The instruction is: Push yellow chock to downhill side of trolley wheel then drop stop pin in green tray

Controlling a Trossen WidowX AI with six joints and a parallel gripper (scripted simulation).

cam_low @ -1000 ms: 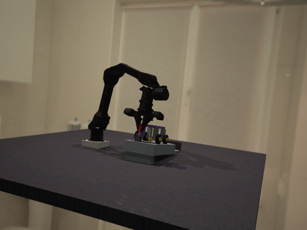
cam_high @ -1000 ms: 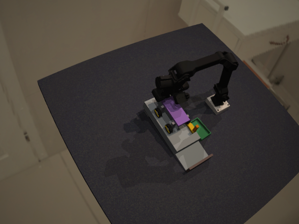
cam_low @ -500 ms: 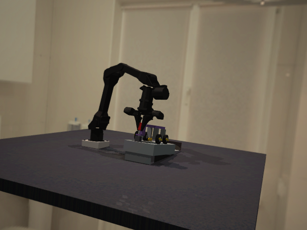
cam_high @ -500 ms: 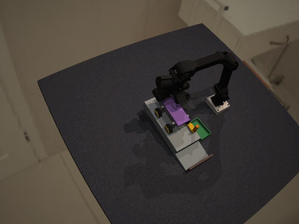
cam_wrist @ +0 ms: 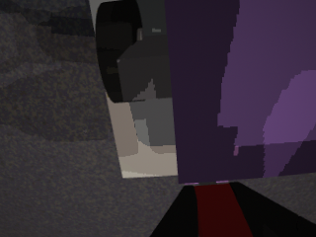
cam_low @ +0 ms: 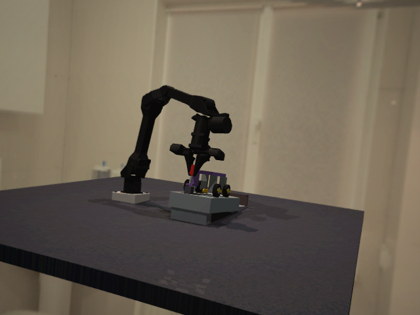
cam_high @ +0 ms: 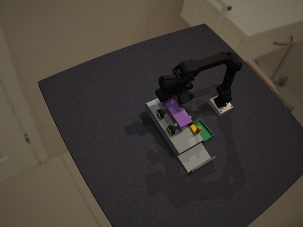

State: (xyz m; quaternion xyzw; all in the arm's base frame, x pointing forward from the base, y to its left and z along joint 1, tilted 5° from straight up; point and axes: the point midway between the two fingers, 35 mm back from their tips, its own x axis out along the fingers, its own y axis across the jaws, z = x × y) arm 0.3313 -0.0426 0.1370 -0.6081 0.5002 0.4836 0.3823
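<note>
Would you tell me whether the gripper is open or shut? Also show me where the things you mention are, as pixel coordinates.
Shut: its fingers point(cam_low: 192, 169) pinch the pin's red head from both sides.

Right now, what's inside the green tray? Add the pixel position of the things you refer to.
No stop pin shows in the visible part of the open green tray point(cam_high: 209, 131); the grey ramp point(cam_high: 187, 141) point(cam_low: 189, 202) and orange-handled yellow chock point(cam_high: 193, 129) hide its near side.

A dark, speckled counter point(cam_high: 97, 97) point(cam_low: 135, 237) point(cam_wrist: 49, 197) shows in all three views, its near edge ribbed in the exterior view. In the top view, a pale cabinet point(cam_high: 269, 17) stands beyond one side, with a dark knob point(cam_high: 229, 8); below it are a reddish-brown, twisted object point(cam_high: 282, 44), too blurred to name, and an orange-brown strip point(cam_high: 260, 75). Behind the counter in the exterior view, two tall, pale panels point(cam_low: 213, 67) flank a lighter upright point(cam_low: 266, 67); at the left, a small whitish container point(cam_low: 102, 172) has a blue top
</note>
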